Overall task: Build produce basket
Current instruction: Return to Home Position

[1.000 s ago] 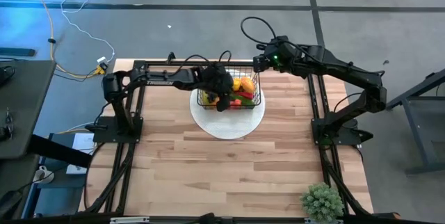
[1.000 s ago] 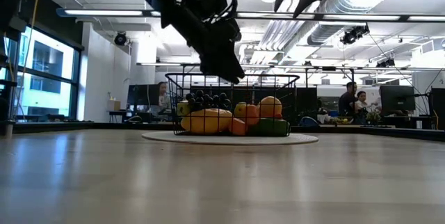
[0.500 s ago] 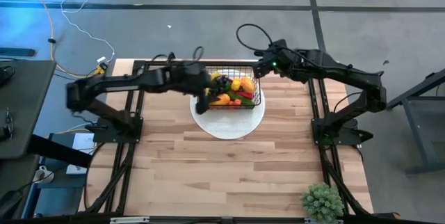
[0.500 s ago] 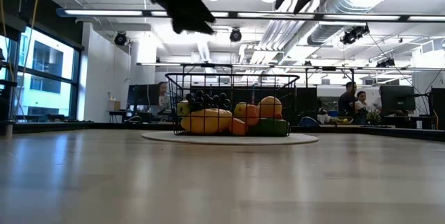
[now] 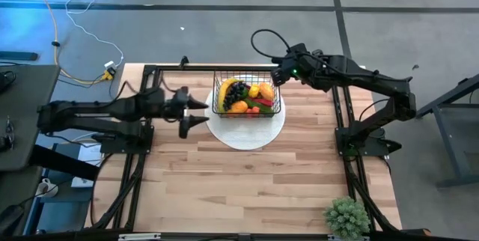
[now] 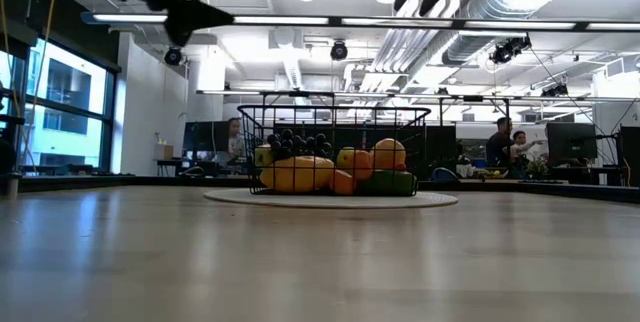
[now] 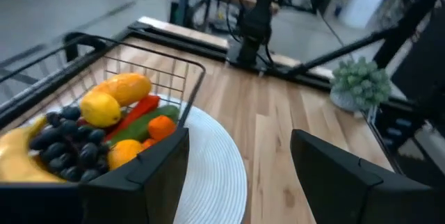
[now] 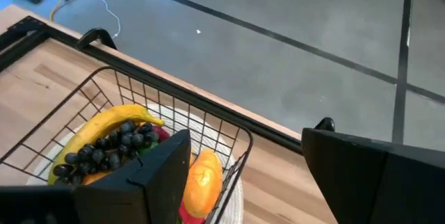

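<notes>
Basket (image 6: 335, 124) of black wire sits on a white disc (image 5: 247, 132) near the middle of the desk's (image 5: 247, 185) far edge and holds the produce (image 5: 247, 99), with banana and grapes on top. Left pincer (image 5: 199, 112) hangs above the desk just beside the basket, toward the left edge, fingers apart and empty. Right pincer (image 5: 275, 74) hovers over the basket's far right corner, fingers also spread, gripping nothing.

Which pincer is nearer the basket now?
The right pincer, hovering over the basket's right edge; the left pincer hangs off to its left, past the rim.
</notes>
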{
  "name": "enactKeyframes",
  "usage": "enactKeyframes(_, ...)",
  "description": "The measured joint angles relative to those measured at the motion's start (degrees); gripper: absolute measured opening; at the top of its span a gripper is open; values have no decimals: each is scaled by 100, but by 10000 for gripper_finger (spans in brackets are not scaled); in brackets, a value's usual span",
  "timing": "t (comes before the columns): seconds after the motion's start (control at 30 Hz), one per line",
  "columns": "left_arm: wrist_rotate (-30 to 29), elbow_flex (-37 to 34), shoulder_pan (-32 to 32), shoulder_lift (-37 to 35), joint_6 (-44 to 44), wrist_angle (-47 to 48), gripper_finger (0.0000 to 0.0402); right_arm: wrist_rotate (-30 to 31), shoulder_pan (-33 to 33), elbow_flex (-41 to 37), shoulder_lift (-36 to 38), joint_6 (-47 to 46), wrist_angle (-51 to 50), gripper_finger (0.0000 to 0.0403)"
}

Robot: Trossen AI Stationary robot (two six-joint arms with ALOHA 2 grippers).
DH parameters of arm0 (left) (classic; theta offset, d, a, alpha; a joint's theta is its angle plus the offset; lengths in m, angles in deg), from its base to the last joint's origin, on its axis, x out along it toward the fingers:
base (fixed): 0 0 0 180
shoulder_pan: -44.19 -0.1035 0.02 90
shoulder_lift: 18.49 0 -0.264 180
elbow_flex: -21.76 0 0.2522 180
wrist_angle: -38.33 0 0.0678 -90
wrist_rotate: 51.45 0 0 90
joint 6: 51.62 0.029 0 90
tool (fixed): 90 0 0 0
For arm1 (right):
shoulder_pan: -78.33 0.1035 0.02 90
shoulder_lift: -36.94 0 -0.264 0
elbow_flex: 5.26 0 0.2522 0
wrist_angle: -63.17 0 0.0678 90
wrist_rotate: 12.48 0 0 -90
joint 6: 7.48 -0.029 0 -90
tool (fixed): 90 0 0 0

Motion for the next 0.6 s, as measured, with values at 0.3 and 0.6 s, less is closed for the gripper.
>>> enactKeyframes(0.3, -845, -1248, 550, -1773, -362, -143, 239, 291, -41, 0, 0, 313, -40, 254)
enactKeyframes(0.6, -953, -2114, 698, -3190, -814, -172, 239, 394, -133, 0, 0, 382, -507, 254)
